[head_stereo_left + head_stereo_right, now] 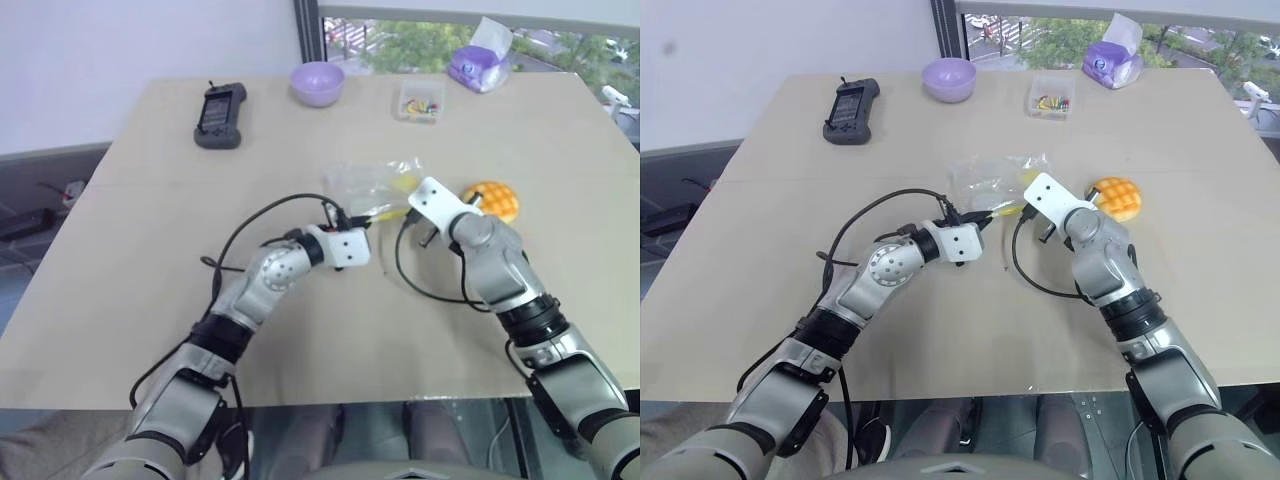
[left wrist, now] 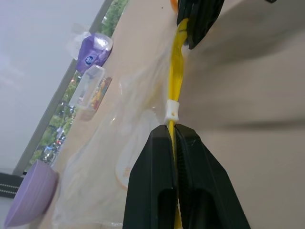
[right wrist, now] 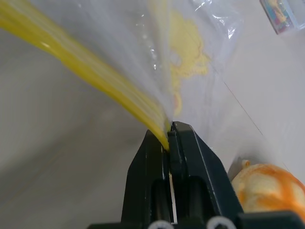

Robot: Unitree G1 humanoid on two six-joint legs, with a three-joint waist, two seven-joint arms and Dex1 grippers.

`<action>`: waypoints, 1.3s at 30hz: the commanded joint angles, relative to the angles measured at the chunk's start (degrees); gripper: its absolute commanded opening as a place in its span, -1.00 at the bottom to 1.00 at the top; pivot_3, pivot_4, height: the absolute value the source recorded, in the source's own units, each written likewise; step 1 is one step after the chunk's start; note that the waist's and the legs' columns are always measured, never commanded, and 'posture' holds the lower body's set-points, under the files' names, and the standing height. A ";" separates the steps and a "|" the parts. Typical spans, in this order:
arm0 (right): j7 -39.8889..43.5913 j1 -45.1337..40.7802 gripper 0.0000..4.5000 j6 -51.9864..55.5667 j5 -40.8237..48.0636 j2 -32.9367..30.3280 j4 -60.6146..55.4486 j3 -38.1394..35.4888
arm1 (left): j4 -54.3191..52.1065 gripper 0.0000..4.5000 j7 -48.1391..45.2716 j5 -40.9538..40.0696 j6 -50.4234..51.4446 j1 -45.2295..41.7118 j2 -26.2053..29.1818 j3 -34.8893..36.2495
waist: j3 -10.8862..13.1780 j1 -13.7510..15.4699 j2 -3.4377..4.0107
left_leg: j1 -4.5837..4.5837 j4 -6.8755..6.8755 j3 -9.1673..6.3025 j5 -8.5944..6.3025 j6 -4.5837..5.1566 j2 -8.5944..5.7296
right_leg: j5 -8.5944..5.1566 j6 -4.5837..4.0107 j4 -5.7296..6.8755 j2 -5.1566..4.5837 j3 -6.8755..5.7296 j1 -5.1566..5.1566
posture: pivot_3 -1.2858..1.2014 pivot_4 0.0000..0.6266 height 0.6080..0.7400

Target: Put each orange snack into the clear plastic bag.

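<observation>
The clear plastic bag (image 1: pixel 368 182) lies crinkled on the table's middle, its yellow strip (image 2: pixel 175 71) along the near edge. My left gripper (image 2: pixel 172 131) is shut on that strip just behind a small white slider (image 2: pixel 171 110). My right gripper (image 3: pixel 169 128) is shut on the same strip further to the right, so the strip runs taut between the two. One orange snack (image 1: pixel 492 200), a domed bun with a crosshatch top, sits on the table just right of the right gripper, outside the bag. A yellow print shows through the bag's film (image 3: pixel 188 45).
At the table's far edge stand a purple bowl (image 1: pixel 318 83), a small clear box of colourful bits (image 1: pixel 421 100) and a purple tissue pack (image 1: pixel 478 65). A black handheld device (image 1: pixel 220 114) lies at the far left. Black cables loop beside both wrists.
</observation>
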 commanded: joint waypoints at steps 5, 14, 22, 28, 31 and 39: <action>0.72 -0.14 -0.74 -6.91 1.90 -1.99 -4.92 -1.32 | 0.01 -1.00 1.82 0.49 -0.89 -1.30 -0.43 1.44 | 0.00 0.00 0.00 | -0.01 0.09 0.00 0.00 0.00 -0.01 | 0.00 0.00 0.05 0.00 0.01 0.00 | 0.03 -0.52 1.00; 8.18 4.08 0.09 -8.53 4.38 -10.20 -12.69 -2.92 | -0.27 -1.00 -0.05 -3.80 2.30 -1.14 -3.07 3.77 | 0.00 0.27 0.00 | -0.12 0.26 -0.06 -0.01 0.01 -0.11 | 0.00 0.00 0.06 -0.05 -0.03 0.01 | 0.03 -0.52 1.00; 12.66 4.54 0.09 1.61 16.90 -7.61 -21.71 -12.75 | -1.14 -1.00 -2.94 -7.06 5.27 -0.91 -4.45 4.97 | -0.01 0.09 -0.01 | -0.13 0.33 -0.07 -0.01 0.01 -0.07 | 0.00 0.01 0.13 -0.02 -0.03 0.02 | 0.03 -0.52 1.00; 9.07 3.85 -0.70 13.58 24.61 -0.07 -20.06 -19.08 | -1.90 -1.00 -4.13 -8.61 6.43 -1.28 -5.34 5.47 | -0.03 0.25 0.01 | -0.13 0.38 -0.12 -0.01 0.01 -0.08 | 0.00 0.00 0.15 -0.04 -0.04 0.05 | 0.03 -0.52 1.00; 6.49 3.48 -0.99 14.46 26.62 1.63 -17.36 -20.24 | -2.82 -1.00 -4.82 -9.69 7.38 -1.29 -5.62 5.97 | -0.03 0.26 0.01 | -0.13 0.39 -0.12 -0.01 0.01 -0.10 | 0.00 0.00 0.15 -0.05 -0.04 0.05 | 0.03 -0.52 1.00; 1.48 1.24 -0.99 11.17 29.53 3.46 -10.89 -20.38 | -5.36 -1.00 -6.92 -10.54 7.91 -0.13 -5.49 6.11 | -0.04 0.03 0.02 | -0.13 0.38 -0.10 -0.01 0.01 -0.09 | 0.00 0.00 0.17 -0.06 -0.02 0.03 | 0.03 -0.52 1.00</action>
